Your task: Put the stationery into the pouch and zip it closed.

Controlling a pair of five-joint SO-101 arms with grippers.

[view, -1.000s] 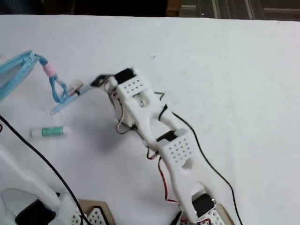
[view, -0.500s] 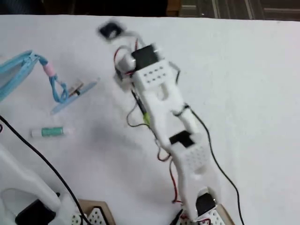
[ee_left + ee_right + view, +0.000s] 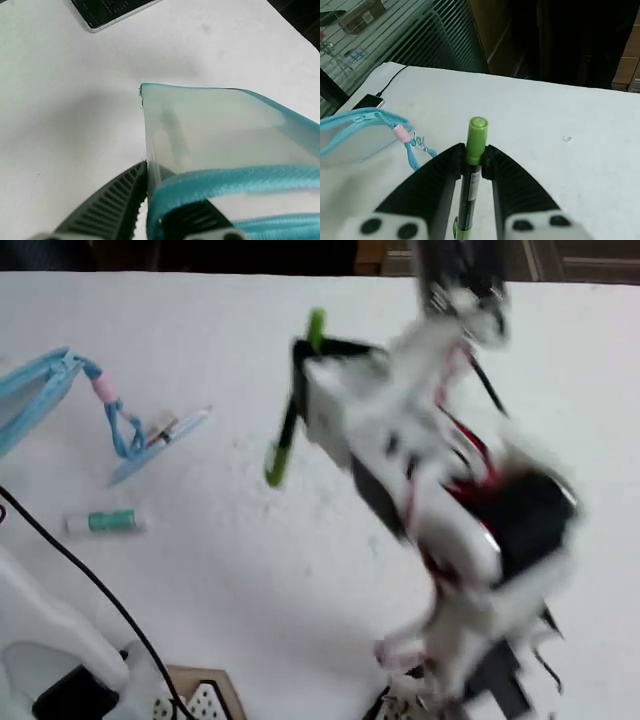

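Note:
My right gripper (image 3: 474, 159) is shut on a green pen (image 3: 475, 142), which stands up between its black fingers. From above, the pen (image 3: 290, 410) hangs off the table in that gripper (image 3: 300, 365), right of the pouch. The translucent pouch (image 3: 220, 130) with its teal zipper edge is pinched at one corner by my left gripper (image 3: 146, 200). It lies at the table's left edge (image 3: 30, 390), and its mouth (image 3: 355, 132) faces the pen. A green glue stick (image 3: 105, 522) lies on the cloth.
A blue zipper strap with a pink bead (image 3: 112, 405) trails from the pouch to a clear blue strip (image 3: 160, 445). A dark device (image 3: 110, 10) lies beyond the pouch. The left arm's base and cable (image 3: 60, 640) fill the near left corner.
The right arm has swung up and away from the blue strip, toward the back right. A green pen now shows in its gripper. Pouch and glue stick have stayed put.

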